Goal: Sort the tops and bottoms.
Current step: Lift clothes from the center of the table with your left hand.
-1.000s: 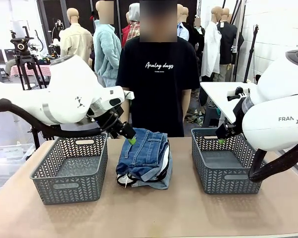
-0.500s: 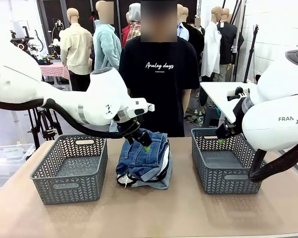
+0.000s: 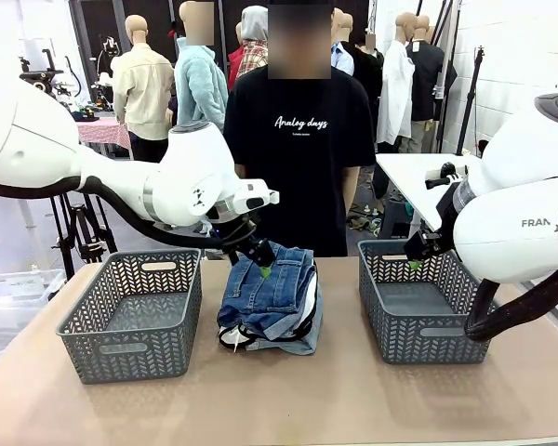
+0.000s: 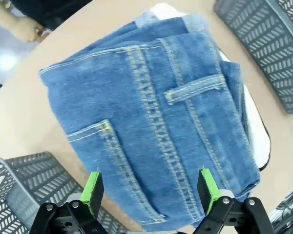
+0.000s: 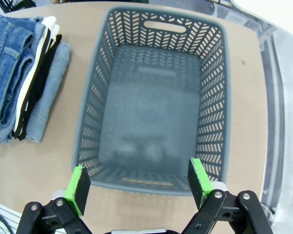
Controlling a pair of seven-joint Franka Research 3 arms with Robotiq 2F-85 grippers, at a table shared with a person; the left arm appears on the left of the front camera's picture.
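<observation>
A folded pile lies mid-table between two baskets. On top are the dark blue bottoms [image 3: 268,283] with back pockets, spread large across the left wrist view [image 4: 151,122]. Under them a white top with black edging [image 3: 310,302] [image 4: 258,134] peeks out, and pale light-blue bottoms [image 3: 296,342] [image 5: 49,92] lie lowest. White and black layers [image 5: 34,83] show at the pile's side. My left gripper [image 3: 262,268] [image 4: 150,192] hovers open above the dark jeans' near-left part, touching nothing. Over the right basket my right gripper [image 3: 415,264] [image 5: 138,183] is open and holds nothing.
A grey basket [image 3: 126,353] [image 4: 19,195] stands left of the pile and another [image 3: 432,339] [image 5: 210,97] [image 4: 263,39] stands right; nothing lies in either. A person [image 3: 298,139] in a black T-shirt stands at the far edge, one hand [image 4: 24,27] near the table.
My left arm shifted a little rightward over the pile, then eased slightly back left. The right arm has not moved.
</observation>
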